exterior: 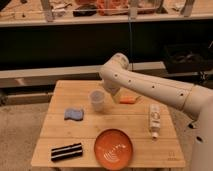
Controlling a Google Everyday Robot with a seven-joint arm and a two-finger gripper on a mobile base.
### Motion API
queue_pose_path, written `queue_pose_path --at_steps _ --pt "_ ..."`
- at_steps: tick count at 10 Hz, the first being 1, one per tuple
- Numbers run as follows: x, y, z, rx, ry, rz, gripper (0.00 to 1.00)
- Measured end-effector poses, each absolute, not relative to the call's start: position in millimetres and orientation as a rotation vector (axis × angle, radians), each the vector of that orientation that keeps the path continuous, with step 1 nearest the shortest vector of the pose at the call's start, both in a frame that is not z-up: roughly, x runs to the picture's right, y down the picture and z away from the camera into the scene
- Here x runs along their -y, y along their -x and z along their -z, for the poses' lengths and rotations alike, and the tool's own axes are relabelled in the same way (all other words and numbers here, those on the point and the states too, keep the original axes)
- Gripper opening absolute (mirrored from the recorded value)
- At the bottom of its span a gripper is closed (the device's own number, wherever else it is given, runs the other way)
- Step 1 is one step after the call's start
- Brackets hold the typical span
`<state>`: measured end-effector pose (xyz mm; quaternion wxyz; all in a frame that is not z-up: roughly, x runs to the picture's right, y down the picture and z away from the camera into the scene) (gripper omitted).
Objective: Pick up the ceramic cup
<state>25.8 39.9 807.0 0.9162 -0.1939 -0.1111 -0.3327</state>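
Observation:
The ceramic cup [97, 100] is a small pale handleless cup standing upright near the middle of the wooden table [60, 131]. My gripper [111, 92] hangs down from the white arm's bend, just to the right of the cup and slightly behind it, close to its rim. The jaws look open and I see nothing in them. The wrist hides part of the gripper's tip.
A blue sponge [74, 114] lies left of the cup. An orange plate [114, 149] sits at the front, with a black striped item [66, 151] at the front left. A white bottle [154, 120] lies on the right, a small orange item [128, 99] behind the arm. Dark shelves stand beyond the table.

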Motion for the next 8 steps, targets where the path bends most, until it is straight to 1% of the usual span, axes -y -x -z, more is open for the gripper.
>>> queue_pose_path --at_steps 6,8 --pt "-60.7 -7.9 -834.2 0.29 0.421 0.783 0.8" --pt "-61.7 -6.6 -836.4 0.296 0.427 0.801 0.8"
